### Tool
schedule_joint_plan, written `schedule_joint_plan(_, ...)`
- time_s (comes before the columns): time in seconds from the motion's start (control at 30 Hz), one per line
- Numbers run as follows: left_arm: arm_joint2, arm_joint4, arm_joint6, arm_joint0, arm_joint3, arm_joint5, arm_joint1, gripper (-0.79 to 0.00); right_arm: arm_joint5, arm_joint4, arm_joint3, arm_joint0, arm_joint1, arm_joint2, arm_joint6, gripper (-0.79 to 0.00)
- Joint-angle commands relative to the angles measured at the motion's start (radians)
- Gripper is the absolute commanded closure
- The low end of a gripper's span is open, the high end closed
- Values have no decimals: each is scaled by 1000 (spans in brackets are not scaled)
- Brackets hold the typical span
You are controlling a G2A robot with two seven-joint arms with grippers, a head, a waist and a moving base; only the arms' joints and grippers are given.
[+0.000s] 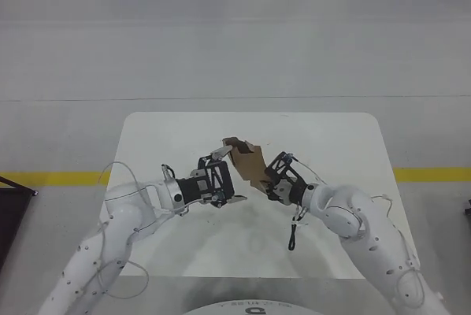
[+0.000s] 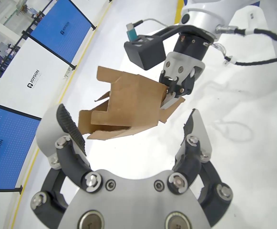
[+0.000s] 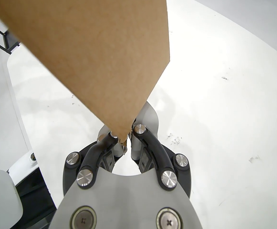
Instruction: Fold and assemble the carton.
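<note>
A brown cardboard carton (image 1: 247,161), partly folded with loose flaps, hangs above the middle of the white table (image 1: 338,134). My right gripper (image 1: 268,186) is shut on one corner of it; the right wrist view has that carton (image 3: 93,36) panel pinched between the fingers (image 3: 150,117). In the left wrist view the carton (image 2: 131,103) hangs just beyond my left gripper (image 2: 128,125), which stands open with its pads (image 2: 70,125) either side of the lower flaps, not touching. From above, the left gripper (image 1: 228,175) sits just left of the carton.
The table's far edge (image 1: 251,113) meets a grey floor with a yellow line (image 1: 54,177). Blue and white barrier panels (image 2: 57,29) stand beyond the table. A black cable (image 1: 293,232) hangs from the right arm above the near tabletop.
</note>
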State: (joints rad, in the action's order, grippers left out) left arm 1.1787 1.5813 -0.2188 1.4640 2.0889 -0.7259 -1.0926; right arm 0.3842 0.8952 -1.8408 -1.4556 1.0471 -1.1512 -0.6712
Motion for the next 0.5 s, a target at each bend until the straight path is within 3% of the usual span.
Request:
schedule_joint_plan(0.0, -14, -8, -11, -6, -7, -2, -1, -785, 0, 4, 2, 9, 1, 10, -2, 0)
schedule_joint_plan(0.43, -49, -52, -97, -44, -73, 11, -5, -785, 13, 18, 13, 25, 4, 36, 6, 0)
schedule_joint_plan(0.47, -51, -55, -105, -47, -76, 10, -5, -748, 14, 22, 13, 26, 4, 38, 5, 0)
